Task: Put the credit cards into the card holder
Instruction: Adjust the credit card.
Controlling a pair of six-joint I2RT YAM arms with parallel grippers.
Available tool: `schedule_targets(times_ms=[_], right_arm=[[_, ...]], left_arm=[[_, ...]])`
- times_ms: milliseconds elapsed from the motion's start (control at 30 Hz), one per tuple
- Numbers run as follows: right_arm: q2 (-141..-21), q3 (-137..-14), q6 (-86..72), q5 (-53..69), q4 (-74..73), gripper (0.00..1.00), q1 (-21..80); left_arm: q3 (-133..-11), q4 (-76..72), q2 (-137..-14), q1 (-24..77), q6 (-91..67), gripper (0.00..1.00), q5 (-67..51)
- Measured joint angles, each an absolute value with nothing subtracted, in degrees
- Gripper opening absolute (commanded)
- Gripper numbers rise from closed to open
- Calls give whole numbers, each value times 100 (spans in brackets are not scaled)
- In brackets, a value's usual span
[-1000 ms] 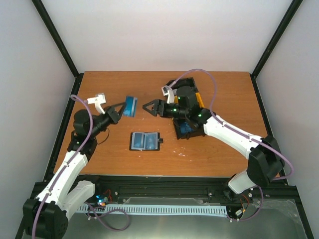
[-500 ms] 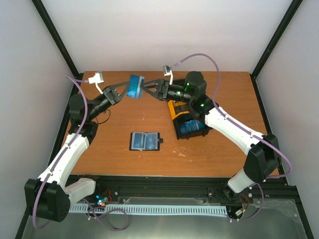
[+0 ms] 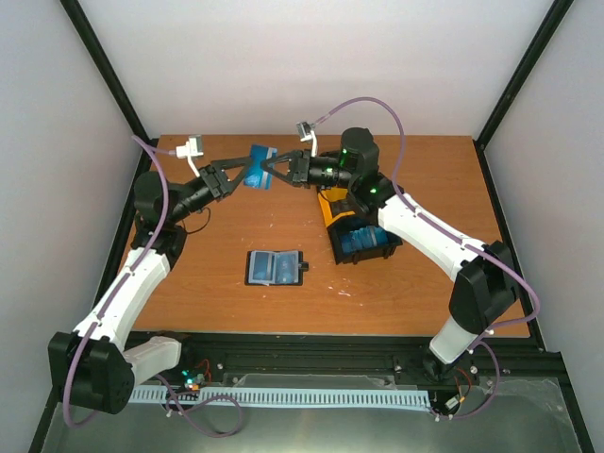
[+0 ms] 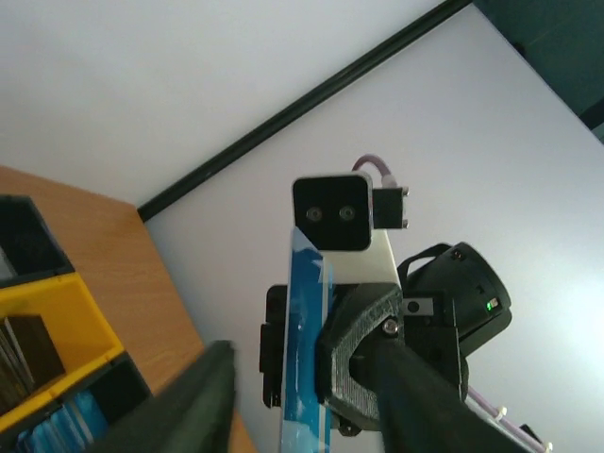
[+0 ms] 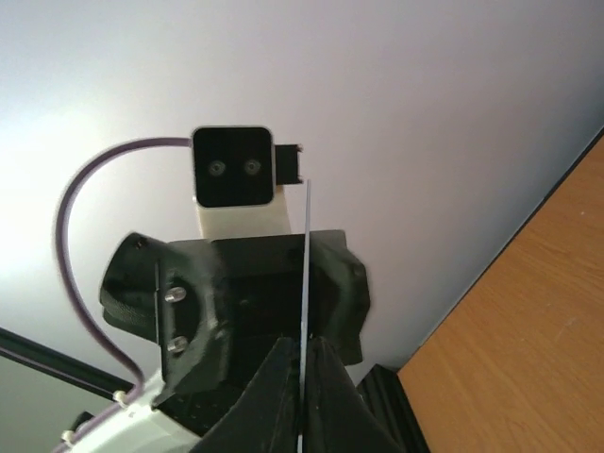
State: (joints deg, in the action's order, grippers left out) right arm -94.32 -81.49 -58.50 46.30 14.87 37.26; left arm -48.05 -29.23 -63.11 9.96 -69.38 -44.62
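While both my arms reach high over the far side of the brown wooden tabletop, my right hand is clamped on the edge of a thin, bright blue plastic credit card, held upright in the air. My left hand faces it with fingers apart, one near the card's face, the other clear of it. The small black folding card holder lies open on the tabletop below, near the black-and-yellow compartment tray holding more blue cards.

Two arms, one card holder, one tray, seemingly one card aloft
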Motion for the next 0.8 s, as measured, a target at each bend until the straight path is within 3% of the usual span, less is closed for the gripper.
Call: schedule_targets(times_ms=[100, 400, 467, 800], right_arm=[[-9413, -8147, -5636, 4689, 1352, 3, 3710], [-9085, -8143, -4716, 5408, 681, 3, 3479], [-8982, -8141, -4501, 5568, 458, 3, 3461], [-8794, -8082, -4023, 6093, -198, 3, 3459]], left_arm=[[-4978, -2311, -6302, 996, -6379, 98, -4670], [-5070, -1070, -6239, 996, -4792, 100, -5778], [-5074, -985, -6163, 996, -4657, 95, -5898], [-5142, -1059, -6180, 996, -4976, 46, -6707]])
